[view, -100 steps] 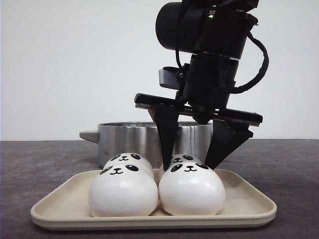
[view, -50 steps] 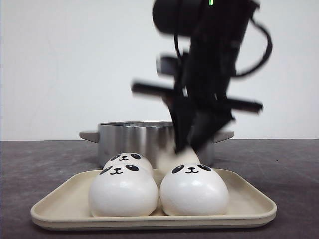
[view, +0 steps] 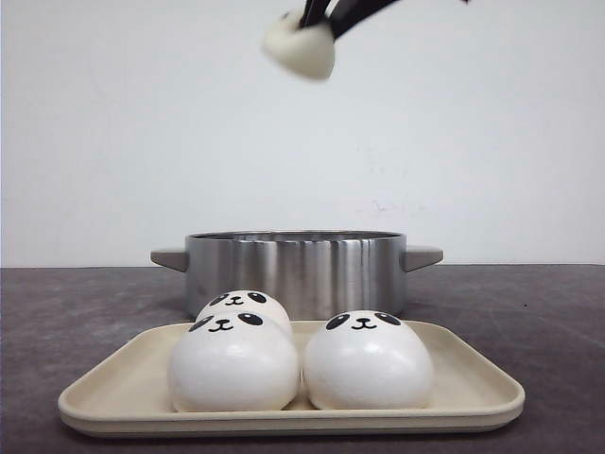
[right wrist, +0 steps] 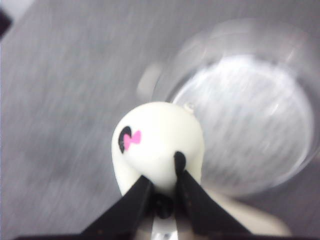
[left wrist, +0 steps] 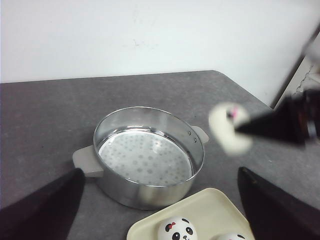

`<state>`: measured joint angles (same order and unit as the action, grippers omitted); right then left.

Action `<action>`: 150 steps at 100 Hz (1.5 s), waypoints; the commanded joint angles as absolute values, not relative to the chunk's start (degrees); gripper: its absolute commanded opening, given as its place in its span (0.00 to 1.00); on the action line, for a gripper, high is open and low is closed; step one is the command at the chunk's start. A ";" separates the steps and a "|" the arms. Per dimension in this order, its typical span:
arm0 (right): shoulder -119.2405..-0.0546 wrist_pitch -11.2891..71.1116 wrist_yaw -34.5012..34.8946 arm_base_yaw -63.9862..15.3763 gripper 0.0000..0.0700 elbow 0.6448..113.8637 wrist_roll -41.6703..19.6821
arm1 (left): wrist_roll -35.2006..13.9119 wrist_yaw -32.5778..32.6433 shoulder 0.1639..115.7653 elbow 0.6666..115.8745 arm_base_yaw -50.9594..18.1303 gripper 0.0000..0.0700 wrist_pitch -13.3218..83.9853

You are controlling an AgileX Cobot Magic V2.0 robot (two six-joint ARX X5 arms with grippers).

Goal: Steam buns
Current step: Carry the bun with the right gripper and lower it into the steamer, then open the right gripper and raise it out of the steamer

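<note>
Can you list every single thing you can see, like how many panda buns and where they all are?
buns on the tray: three, white with black panda faces, two in front and one behind on the left
lifted bun: one, white, pinched high in the air above the pot
pot: one, shiny silver with grey handles, behind the tray, nothing inside but its dotted steamer bottom
tray: one, cream, at the front of the table
table: one, dark grey
wall: white, behind the table
right gripper: black, shut on the lifted bun
left gripper: black, open, holding nothing
</note>
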<state>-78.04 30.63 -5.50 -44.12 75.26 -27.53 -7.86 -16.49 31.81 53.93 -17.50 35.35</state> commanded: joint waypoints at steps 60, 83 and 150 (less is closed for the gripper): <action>-116.07 30.44 -4.60 -32.18 0.00 96.71 -15.35 | -7.11 -16.27 33.32 54.68 -17.72 0.85 34.74; -119.72 28.58 -5.13 -31.64 0.00 96.71 -14.11 | -7.14 -16.29 33.32 54.68 -17.72 0.85 34.81; -119.11 32.18 -5.69 -30.46 0.63 100.03 -14.06 | -10.24 -16.69 33.32 54.68 -17.72 0.85 35.44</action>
<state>-118.87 31.20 -6.02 -29.98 96.62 -14.79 -8.29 -16.51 32.99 53.93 -17.50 35.83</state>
